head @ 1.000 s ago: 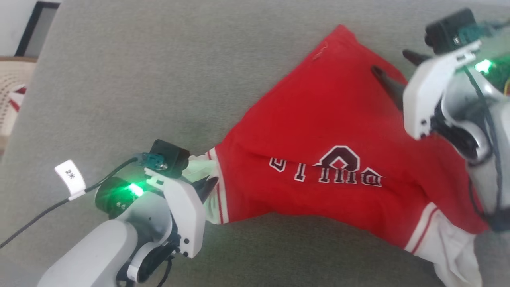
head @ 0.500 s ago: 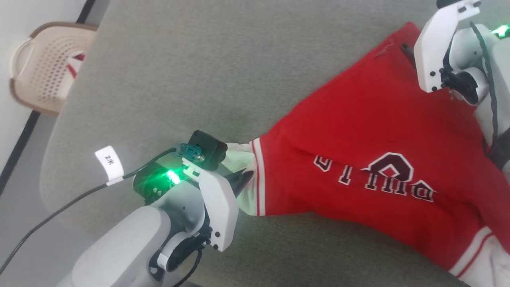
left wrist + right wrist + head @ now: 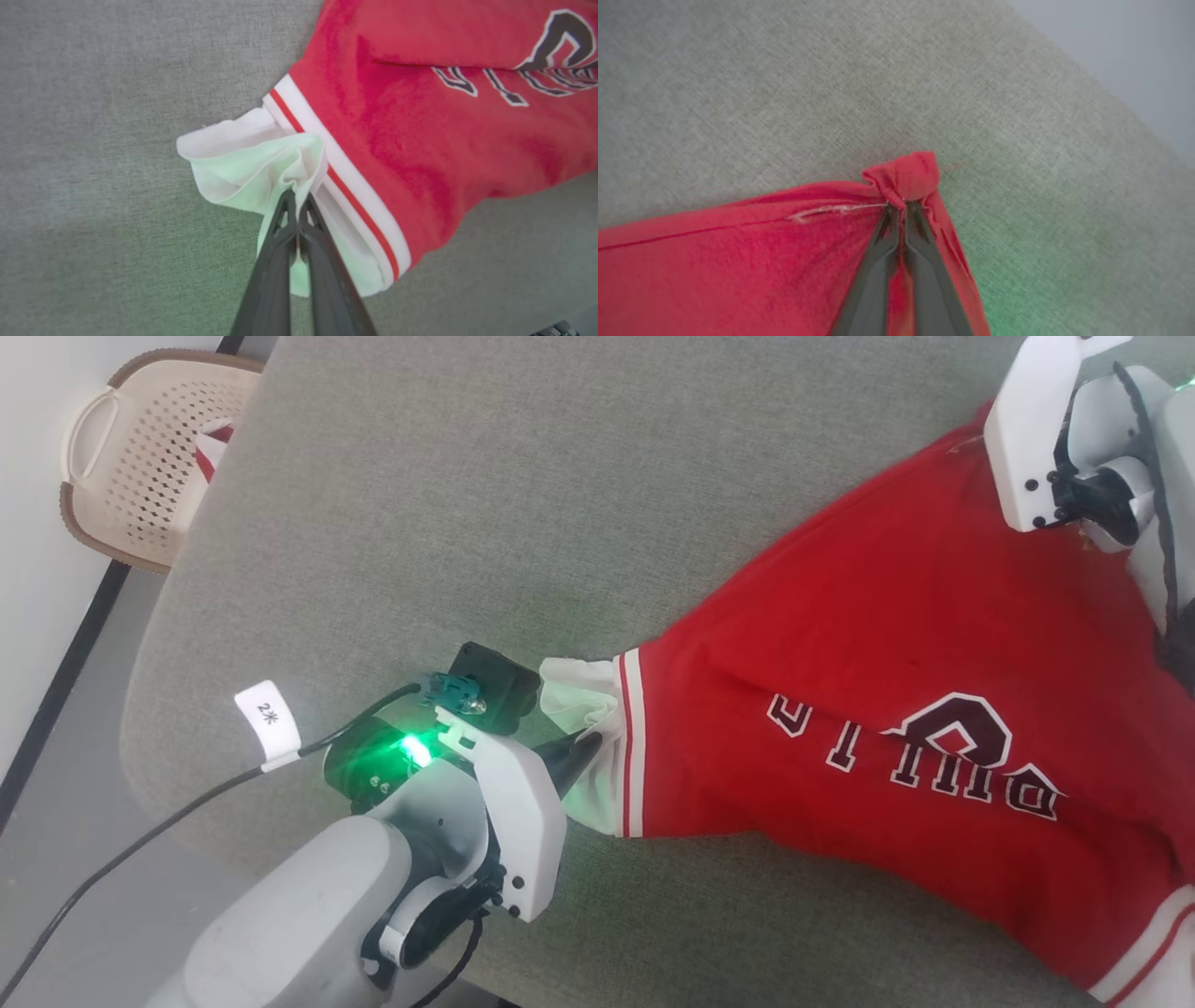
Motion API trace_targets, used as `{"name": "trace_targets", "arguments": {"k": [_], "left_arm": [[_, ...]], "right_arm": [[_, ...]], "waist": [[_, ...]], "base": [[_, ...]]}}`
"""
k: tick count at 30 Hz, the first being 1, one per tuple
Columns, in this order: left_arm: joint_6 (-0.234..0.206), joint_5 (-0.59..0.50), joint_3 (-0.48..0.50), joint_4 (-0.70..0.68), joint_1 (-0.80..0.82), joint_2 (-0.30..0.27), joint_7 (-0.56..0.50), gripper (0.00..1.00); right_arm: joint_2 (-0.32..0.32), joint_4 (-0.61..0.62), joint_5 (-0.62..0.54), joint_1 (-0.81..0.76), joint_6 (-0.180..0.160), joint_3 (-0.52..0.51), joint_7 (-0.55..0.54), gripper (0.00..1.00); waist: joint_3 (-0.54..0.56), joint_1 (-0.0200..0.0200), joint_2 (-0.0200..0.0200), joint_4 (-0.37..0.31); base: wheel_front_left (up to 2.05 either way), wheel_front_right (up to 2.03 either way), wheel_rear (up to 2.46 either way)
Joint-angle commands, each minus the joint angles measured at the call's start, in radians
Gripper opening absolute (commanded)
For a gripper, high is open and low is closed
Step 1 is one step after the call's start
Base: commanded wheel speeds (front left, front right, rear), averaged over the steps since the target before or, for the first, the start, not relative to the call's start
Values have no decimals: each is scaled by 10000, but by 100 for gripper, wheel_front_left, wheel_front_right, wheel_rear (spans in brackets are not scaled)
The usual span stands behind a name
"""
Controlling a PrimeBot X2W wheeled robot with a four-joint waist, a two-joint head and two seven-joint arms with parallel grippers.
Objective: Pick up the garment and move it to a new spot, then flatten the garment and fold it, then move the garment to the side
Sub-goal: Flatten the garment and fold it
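Red jersey cloth everywhere here: the garment point(image 3: 840, 644) is stretched over the grey fabric surface point(image 3: 467, 476), running from near its front-left corner out toward the right edge, lettering face up. The left hand point(image 3: 296, 200) is pinched tight on the bunched white sleeve point(image 3: 243, 163), and the right hand point(image 3: 899, 207) is clamped on a red corner of the cloth further back. So I'd say the grab is done and we're somewhere in the move/flatten bit. It's pulled fairly taut, but there's a crease near the chest. No fold in it yet, and moving it aside comes after that.
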State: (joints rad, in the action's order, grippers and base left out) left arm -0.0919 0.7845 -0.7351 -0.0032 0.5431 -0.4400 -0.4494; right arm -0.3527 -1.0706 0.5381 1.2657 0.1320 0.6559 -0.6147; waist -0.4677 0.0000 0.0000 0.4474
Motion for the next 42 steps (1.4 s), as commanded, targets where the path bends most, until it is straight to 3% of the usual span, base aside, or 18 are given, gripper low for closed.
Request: {"name": "trace_targets", "arguments": {"k": [1, 9, 16, 24, 35, 42], "left_arm": [[20, 23, 46, 33, 140, -24, 42, 0], [-269, -61, 387, 96, 411, -390, -71, 0], [-644, -232, 773, -98, 1030, -977, -604, 0], [-766, -250, 1093, 15, 1886, -1424, -1207, 0], [-345, -607, 1419, 1268, 4175, -1682, -1764, 0], [50, -925, 1545, 2366, 5636, -1622, -1560, 0]], "right_arm": [[-162, -469, -2, -400, -26, 96, -70, 0], [207, -665, 240, 23, -27, 44, 685, 0], [402, -87, 653, -39, -22, 241, 1264, 0], [319, 639, 1162, -72, -22, 379, 1765, 0], [-217, 1914, 1789, -126, -22, 43, 2424, 0], [-355, 2471, 1683, 11, -22, -417, 2614, 0]], "waist": [[16, 0, 0, -48], [295, 0, 0, -619], [813, 0, 0, -1337], [1282, 0, 0, -2073], [2153, 0, 0, -2990], [2556, 0, 0, -3430]], "base": [[0, 0, 0], [0, 0, 0], [0, 0, 0], [0, 0, 0], [0, 0, 0], [0, 0, 0]]}}
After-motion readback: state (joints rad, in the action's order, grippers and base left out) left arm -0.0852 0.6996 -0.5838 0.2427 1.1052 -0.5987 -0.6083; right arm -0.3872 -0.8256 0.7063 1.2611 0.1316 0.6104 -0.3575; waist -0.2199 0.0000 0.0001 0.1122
